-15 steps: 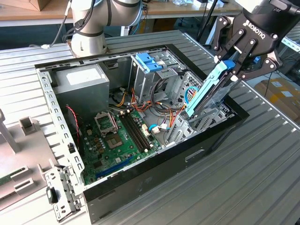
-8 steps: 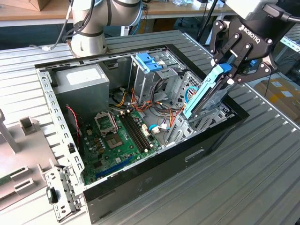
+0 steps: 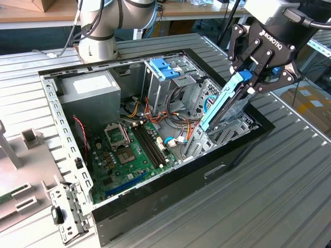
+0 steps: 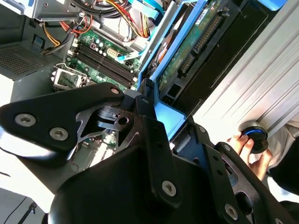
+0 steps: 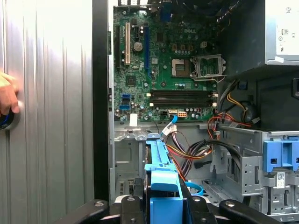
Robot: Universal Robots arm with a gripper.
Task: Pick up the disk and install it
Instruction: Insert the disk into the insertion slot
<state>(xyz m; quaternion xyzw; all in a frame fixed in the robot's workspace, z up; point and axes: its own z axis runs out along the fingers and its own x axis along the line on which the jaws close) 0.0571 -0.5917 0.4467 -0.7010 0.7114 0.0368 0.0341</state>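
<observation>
— Where is the disk sitting right now?
— The end effector [image 3: 247, 77] is clamping the disk [image 3: 223, 106] by its upper blue end. The disk is hanging tilted below the fingers, its lower end dipping into the open computer case [image 3: 170, 192] on the exterior view's right side.
— What is lying near it?
— The green motherboard [image 3: 129, 150] is lying in the case, toward the exterior view's left of the disk. The case is resting on the ribbed counter [image 3: 289, 196]. In the second wrist view, a hand [image 4: 243, 148] is touching a round black knob [image 4: 254, 134].
</observation>
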